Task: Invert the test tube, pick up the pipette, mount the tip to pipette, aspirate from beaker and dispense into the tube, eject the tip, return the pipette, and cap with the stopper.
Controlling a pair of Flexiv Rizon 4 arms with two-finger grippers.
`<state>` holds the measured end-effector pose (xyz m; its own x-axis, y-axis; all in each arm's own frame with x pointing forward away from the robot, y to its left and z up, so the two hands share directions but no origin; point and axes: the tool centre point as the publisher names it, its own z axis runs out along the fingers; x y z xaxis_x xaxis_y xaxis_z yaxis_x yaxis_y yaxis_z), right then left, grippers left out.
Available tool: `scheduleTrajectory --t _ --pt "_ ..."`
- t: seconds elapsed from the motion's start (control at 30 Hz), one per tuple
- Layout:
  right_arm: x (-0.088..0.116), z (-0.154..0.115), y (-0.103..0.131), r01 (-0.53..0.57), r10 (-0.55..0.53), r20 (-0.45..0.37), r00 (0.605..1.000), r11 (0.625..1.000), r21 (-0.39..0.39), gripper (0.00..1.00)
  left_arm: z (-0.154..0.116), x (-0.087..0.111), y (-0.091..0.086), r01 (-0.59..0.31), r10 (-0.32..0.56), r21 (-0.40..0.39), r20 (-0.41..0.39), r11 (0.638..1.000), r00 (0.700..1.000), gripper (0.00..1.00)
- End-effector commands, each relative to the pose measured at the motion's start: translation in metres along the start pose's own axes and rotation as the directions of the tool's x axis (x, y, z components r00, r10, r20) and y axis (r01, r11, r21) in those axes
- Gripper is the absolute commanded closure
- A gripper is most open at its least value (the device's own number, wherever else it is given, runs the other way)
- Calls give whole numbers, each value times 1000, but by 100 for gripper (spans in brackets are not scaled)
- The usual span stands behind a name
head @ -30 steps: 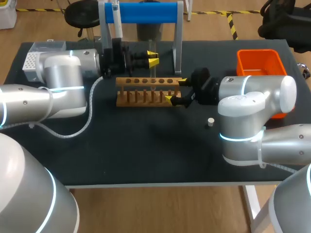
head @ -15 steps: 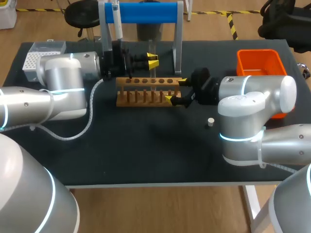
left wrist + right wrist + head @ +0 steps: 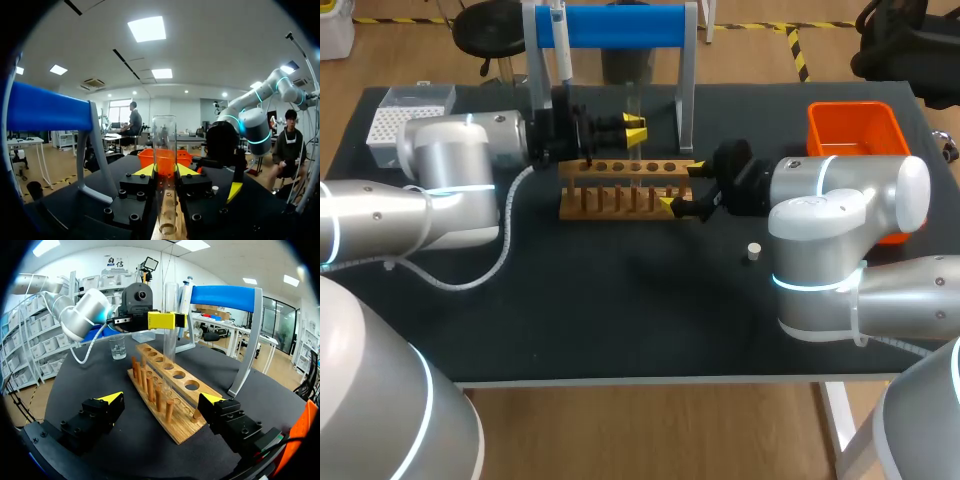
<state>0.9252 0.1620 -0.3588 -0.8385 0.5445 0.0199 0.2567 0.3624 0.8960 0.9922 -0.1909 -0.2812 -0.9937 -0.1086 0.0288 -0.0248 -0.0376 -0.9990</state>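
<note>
1. Head view: left gripper point(image 3: 633, 127) has its jaws pinching a clear test tube point(image 3: 632, 100), held upright with its lower end in the wooden rack point(image 3: 620, 192). Right gripper point(image 3: 681, 186) sits at the rack's right end, jaws spread. Pipette point(image 3: 560, 50) hangs on the blue stand point(image 3: 620, 25). White stopper point(image 3: 753, 251) lies on the tabletop point(image 3: 620, 300) near the right arm.
2. Left wrist view: the test tube point(image 3: 164, 140) stands upright between the left gripper point(image 3: 165, 171) tips, both touching it, with the rack point(image 3: 169, 222) below.
3. Right wrist view: the right gripper point(image 3: 162, 398) has its jaws wide apart on either side of the rack point(image 3: 172, 385) end, clear of the wood. Beyond, the left gripper point(image 3: 166, 320) clamps the test tube point(image 3: 171, 300). A beaker point(image 3: 118, 347) stands beside the rack.
</note>
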Motion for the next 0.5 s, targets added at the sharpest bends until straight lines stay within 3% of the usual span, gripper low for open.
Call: scheduleTrajectory --t 0.03,0.5 --pt "0 0 -1 1 -1 0 1000 1000 -2 0 1 -3 4 0 1 6 -6 1000 1000 100" --pt "0 0 -1 1 -1 0 1000 1000 -2 0 0 -4 9 -15 15 -1 -8 1000 1000 100"
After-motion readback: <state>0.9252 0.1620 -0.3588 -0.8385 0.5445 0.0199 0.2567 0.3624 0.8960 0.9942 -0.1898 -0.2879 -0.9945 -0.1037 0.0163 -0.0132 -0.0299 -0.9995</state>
